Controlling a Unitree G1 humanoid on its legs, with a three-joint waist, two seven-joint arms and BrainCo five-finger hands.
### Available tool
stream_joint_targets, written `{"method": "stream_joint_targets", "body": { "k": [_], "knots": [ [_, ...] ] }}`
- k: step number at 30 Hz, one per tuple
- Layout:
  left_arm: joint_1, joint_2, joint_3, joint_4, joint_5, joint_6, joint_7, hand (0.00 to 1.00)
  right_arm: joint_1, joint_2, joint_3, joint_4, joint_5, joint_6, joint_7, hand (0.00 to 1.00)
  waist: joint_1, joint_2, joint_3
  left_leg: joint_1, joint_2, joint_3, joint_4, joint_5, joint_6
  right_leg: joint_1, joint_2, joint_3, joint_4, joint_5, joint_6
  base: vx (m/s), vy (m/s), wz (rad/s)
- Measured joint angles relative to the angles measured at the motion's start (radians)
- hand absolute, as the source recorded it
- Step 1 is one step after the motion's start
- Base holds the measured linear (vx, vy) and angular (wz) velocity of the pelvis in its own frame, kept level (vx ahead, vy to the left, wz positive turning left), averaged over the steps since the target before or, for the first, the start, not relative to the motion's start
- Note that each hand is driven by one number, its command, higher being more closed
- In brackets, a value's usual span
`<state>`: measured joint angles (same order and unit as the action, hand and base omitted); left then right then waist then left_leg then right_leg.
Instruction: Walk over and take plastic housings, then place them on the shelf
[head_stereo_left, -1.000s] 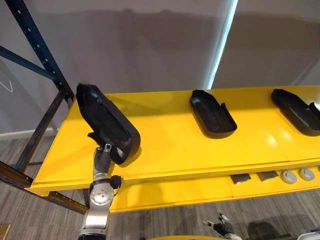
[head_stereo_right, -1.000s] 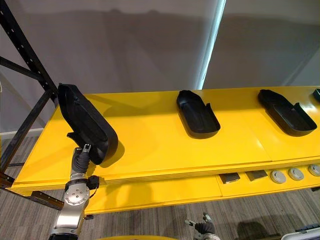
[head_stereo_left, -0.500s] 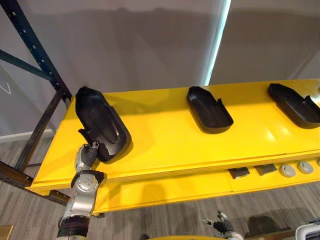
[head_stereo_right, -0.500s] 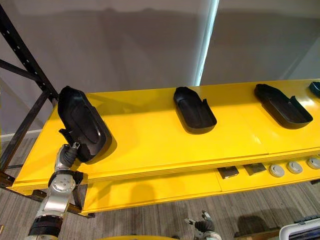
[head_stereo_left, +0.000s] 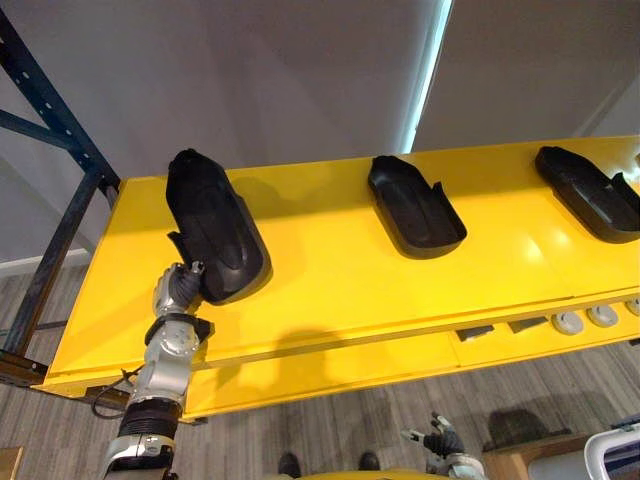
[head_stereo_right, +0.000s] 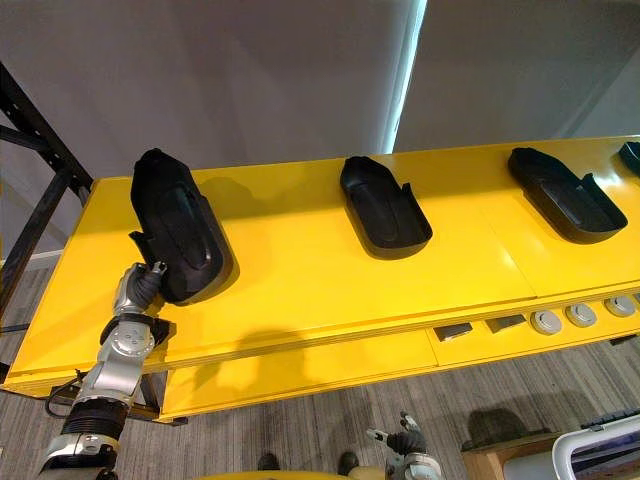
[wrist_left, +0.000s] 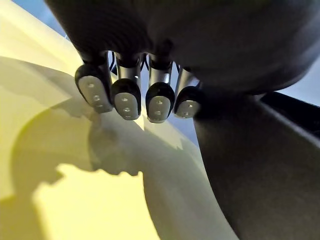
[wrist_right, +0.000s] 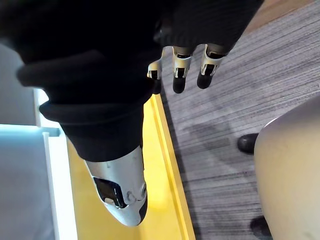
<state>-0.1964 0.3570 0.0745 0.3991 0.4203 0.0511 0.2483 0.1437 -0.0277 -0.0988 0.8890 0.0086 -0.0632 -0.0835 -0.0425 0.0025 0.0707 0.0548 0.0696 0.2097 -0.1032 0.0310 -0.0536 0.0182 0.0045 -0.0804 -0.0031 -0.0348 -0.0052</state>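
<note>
At far left, beside the shelf's left end: a dark steel post (head_stereo_left: 55, 105). Grips the near end of a black housing (head_stereo_left: 213, 238) with the left hand (head_stereo_left: 183, 287), most fingertips clear of it, at the left end of the yellow shelf (head_stereo_left: 330, 290); length laid from the back edge toward the front. Cannot tell whether that housing rests on the shelf or hangs just above it. Farther right, near the back edge at mid-shelf, hollow side up: a second housing (head_stereo_left: 415, 207). Lets the right hand (head_stereo_right: 403, 441) hang low, short of the front edge, fingers (wrist_right: 181, 75) loose and apart above the grey plank floor (wrist_right: 225, 115), holding nothing. Under the front edge toward the right, on a lower ledge: two dark flat pieces (head_stereo_left: 475, 333), then small grey discs (head_stereo_left: 570, 321). Toward the right end, hollow side up: a third housing (head_stereo_left: 590, 192). At the right end itself, a sliver of a fourth housing (head_stereo_right: 630, 155).
</note>
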Motion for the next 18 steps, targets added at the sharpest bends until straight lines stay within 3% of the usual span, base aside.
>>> {"method": "stream_joint_targets", "body": {
  "k": [7, 8, 18],
  "knots": [
    [-0.009, -0.024, -0.016, -0.009, -0.016, -0.019, 0.016, 1.0, -0.005, 0.0, 0.0, 0.0, -0.001, 0.0, -0.001, 0.0, -0.012, -0.003, 0.002, -0.007, -0.001, 0.0, 0.0, 0.0, 0.0, -0.007, -0.001, 0.005, -0.003, 0.007, 0.004, -0.01, 0.002, -0.01],
    [-0.016, -0.024, -0.025, -0.009, -0.015, -0.018, 0.015, 0.0, -0.006, 0.0, 0.0, 0.0, -0.002, 0.0, -0.001, 0.0, -0.013, -0.005, 0.003, -0.007, -0.001, 0.001, 0.0, 0.0, 0.0, -0.007, -0.001, 0.006, -0.003, 0.007, 0.004, 0.0, 0.0, 0.0],
    [-0.081, -0.038, 0.008, 0.017, 0.004, 0.028, 0.042, 0.0, -0.024, 0.003, 0.001, 0.01, -0.008, 0.002, 0.0, 0.0, -0.03, -0.013, 0.018, -0.007, 0.0, 0.02, 0.0, -0.001, 0.001, -0.004, 0.001, 0.029, -0.021, 0.024, 0.005, 0.01, 0.003, -0.07]
  ]
}}
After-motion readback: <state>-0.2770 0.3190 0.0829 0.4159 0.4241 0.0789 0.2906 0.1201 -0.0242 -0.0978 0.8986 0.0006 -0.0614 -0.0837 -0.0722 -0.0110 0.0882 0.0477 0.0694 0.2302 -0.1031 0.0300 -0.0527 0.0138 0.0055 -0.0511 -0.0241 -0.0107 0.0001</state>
